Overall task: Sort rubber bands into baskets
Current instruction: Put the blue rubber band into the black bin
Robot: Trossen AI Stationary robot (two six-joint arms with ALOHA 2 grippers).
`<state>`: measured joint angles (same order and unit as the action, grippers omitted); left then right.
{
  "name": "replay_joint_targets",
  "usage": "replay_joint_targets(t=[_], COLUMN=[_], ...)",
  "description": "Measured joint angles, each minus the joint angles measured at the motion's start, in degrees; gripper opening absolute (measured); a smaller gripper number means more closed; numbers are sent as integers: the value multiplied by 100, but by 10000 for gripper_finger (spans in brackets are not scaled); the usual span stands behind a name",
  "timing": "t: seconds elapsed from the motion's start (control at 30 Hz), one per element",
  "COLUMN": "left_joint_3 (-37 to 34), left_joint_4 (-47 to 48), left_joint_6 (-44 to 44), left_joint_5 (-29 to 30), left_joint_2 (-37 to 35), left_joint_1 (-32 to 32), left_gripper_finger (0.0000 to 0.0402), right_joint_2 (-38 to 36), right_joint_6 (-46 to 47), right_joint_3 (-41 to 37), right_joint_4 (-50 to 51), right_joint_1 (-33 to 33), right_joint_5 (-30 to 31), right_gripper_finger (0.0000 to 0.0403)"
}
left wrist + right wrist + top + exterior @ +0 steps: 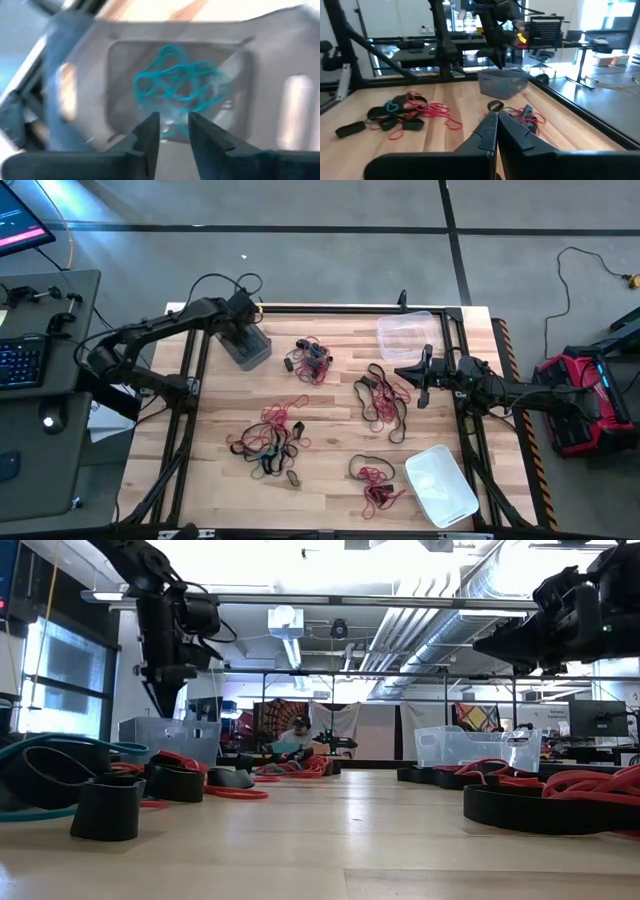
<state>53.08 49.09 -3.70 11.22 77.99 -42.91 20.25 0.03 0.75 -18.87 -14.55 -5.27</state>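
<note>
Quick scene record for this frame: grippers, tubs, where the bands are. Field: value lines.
left gripper: over the grey tub, fingers parted, nothing between them
grey tub contents: teal bands
right gripper: shut, empty, raised beside the clear tub
clear tub contents: looks empty
white tub: near right corner of the table, looks empty
loose bands: several mixed red, black and teal piles on the table

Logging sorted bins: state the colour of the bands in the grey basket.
Teal-blue bands in the grey basket; clearest in the left wrist view.
</note>
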Motion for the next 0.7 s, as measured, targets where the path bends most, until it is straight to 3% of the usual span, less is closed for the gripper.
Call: replay_joint_targets(t=[0.23,0.53,0.7], left_joint_3=[-232,-725,-1124], left_joint_4=[-863,-1907,-2453], left_joint_6=[-64,-92,-333], left_joint_5=[-376,-387,-326], left_joint_2=[-646,-1662,-1806], left_joint_1=[576,1867,2707], left_gripper_finger=[113,72,45], right_joint_2=[2,2,2], right_joint_6=[-29,-48,-48], right_joint_3=[0,0,0], right_joint_4=[-228,-239,-240], right_joint_1=[0,0,0], right_joint_5=[-141,-167,-137], right_gripper_finger=[10,1,0])
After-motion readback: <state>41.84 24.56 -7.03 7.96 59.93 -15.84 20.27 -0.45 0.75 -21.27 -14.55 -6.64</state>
